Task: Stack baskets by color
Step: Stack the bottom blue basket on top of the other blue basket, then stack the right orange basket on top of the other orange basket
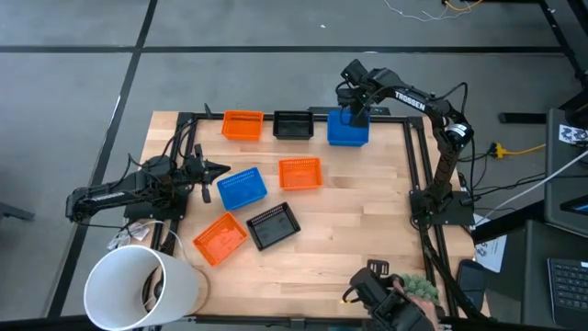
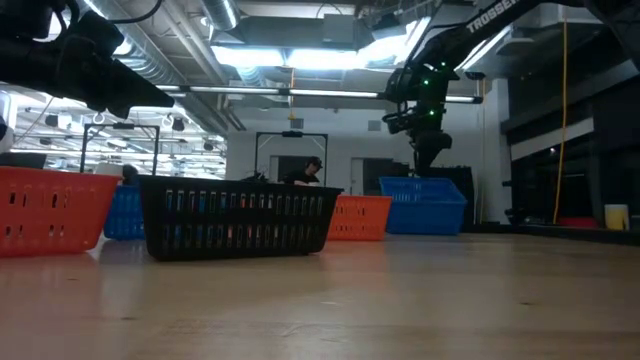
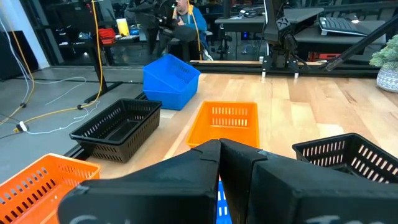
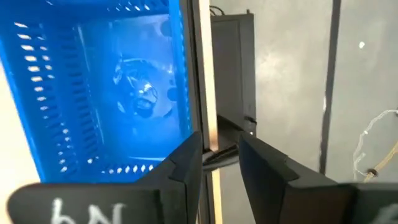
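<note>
Eight perforated plastic baskets (image 1: 299, 173) visible; right gripper (image 1: 354, 112) parted above blue basket (image 1: 348, 131); left gripper (image 1: 217, 169) closed

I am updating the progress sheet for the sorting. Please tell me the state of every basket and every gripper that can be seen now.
Two blue plastic mesh baskets at back edge: upright, look taller than the others, already stacked.
Third blue basket: single, loose mid-table.
Three orange mesh baskets: all single, unstacked.
Two black mesh baskets: single, unstacked.
Right gripper: open, over the back blue baskets.
Left gripper: shut, empty, beside the third blue basket.
</note>
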Motion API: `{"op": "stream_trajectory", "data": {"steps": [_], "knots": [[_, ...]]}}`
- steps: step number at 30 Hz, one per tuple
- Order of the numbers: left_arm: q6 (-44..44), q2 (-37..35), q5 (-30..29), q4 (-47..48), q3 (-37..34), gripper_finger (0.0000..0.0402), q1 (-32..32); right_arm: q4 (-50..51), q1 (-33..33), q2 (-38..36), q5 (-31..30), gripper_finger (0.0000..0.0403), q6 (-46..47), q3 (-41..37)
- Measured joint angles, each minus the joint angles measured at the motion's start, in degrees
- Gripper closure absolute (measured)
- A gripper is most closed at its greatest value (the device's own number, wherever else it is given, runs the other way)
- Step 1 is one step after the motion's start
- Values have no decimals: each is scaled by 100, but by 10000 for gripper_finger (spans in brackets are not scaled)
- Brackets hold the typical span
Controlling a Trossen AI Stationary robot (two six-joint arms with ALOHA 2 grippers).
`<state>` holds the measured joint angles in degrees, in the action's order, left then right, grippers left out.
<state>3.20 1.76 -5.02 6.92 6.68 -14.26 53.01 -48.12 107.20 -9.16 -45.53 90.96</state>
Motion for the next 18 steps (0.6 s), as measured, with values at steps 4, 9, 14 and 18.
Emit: {"op": "stream_trajectory", "data": {"steps": [4,9,14,18], "knots": [[0,0,0,0,0,401,0,-178,2,0,24,298,6,-205],[-2,0,0,1,0,401,-1,-650,2,9,-34,298,5,-650],[-2,0,0,2,0,401,-1,-989,2,9,-167,298,4,-780],[-2,0,0,2,0,401,0,-876,101,-2,-120,298,352,-530]]}}
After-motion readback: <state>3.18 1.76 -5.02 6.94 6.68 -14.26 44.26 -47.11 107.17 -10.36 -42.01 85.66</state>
